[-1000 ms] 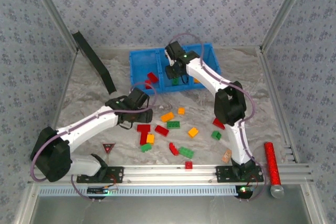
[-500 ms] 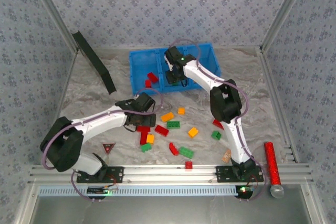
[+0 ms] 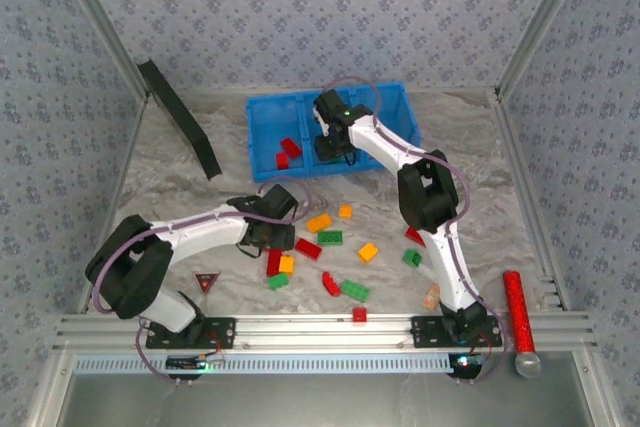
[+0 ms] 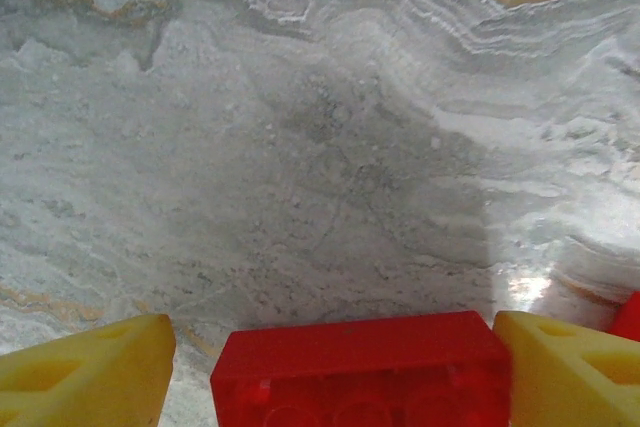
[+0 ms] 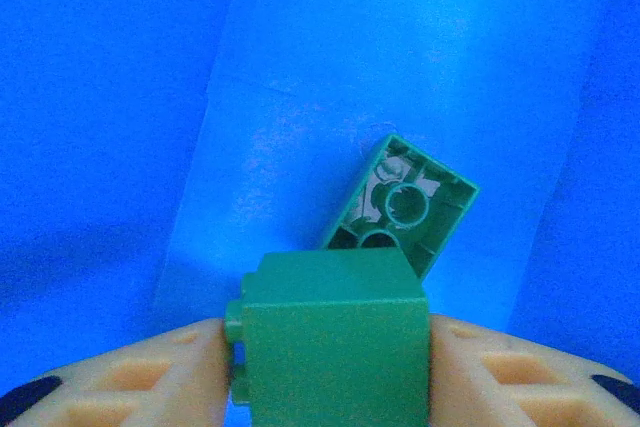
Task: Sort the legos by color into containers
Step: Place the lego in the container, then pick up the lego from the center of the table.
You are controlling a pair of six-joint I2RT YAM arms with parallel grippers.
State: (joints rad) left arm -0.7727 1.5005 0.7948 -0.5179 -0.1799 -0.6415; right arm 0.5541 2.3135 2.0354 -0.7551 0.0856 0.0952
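Observation:
The blue tray [image 3: 262, 117] of containers stands at the back centre, with two red legos [image 3: 290, 147] in its left compartment. My right gripper [image 3: 330, 147] hangs over the middle compartment, opening to let go of a green lego [image 5: 335, 347]. Another green lego [image 5: 405, 205] lies upside down on the tray floor below it. My left gripper [image 3: 268, 237] is low over the table and open. Its yellow fingers [image 4: 85, 372] stand on either side of a red lego [image 4: 365, 372], with a gap on the left side. Several red, green and orange legos [image 3: 330, 237] lie scattered mid-table.
A black flat strip [image 3: 180, 117] leans at the back left. A red triangular sign [image 3: 207, 281] lies near the left base, and a tan block [image 3: 431, 297] lies beside the right arm. A red glittery cylinder [image 3: 518, 312] rests at the front right, by the metal rail [image 3: 330, 332].
My left gripper has come down over the red lego. My right gripper has shifted slightly over the tray, with the green lego still in it.

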